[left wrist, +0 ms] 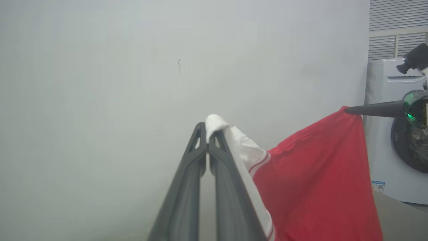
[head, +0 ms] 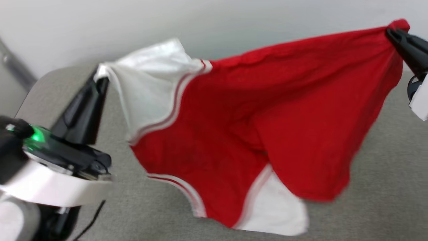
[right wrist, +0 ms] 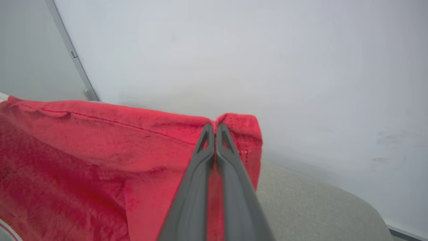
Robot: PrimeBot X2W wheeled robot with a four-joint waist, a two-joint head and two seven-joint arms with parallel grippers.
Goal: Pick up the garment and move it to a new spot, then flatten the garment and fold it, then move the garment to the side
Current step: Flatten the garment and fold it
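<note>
Jaws of the left gripper (head: 101,77) closed on a white sleeve edge; jaws of the right gripper (head: 390,33) closed on a red corner. The garment (head: 240,120) hangs stretched between them above the grey table (head: 384,160); whether its lowest sleeve touches cannot be told.

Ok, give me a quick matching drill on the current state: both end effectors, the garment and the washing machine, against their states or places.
1 left end effector
2 right end effector
3 garment
4 washing machine

a shut on a red corner
b hanging spread above the grey surface
c shut on the white sleeve
d standing in the background

Pairs: 1-c, 2-a, 3-b, 4-d
</note>
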